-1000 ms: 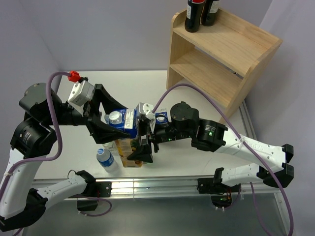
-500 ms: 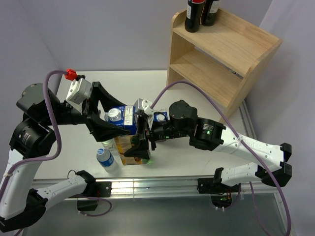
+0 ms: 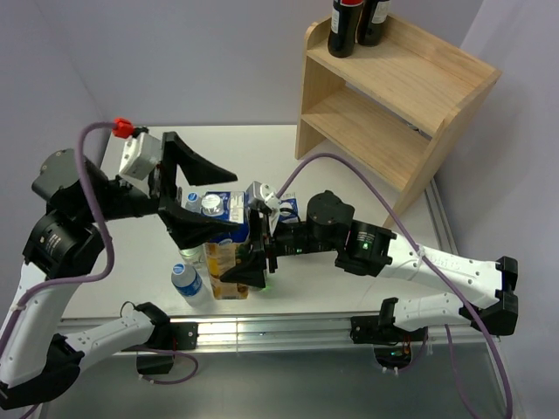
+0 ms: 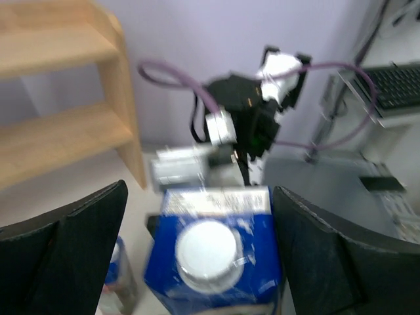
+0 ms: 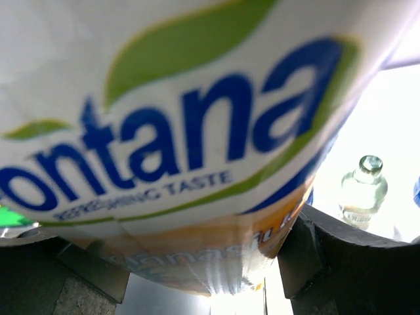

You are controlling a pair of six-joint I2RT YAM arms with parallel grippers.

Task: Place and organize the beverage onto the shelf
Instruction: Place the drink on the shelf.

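A juice carton with a blue top and white cap is held in the air above the table. My left gripper is open, and its fingers straddle the carton's top with a gap on the left side. My right gripper is shut on the carton's orange lower body, which fills the right wrist view. Two dark cola bottles stand on top of the wooden shelf. A second blue carton top shows behind the right wrist.
A clear water bottle stands just left of the carton, and a green bottle peeks out beside it. A small glass bottle stands beyond the right fingers. The shelf's lower tiers are bare.
My left gripper has opened and let go of the carton's top. My right gripper has closed on the carton's body.
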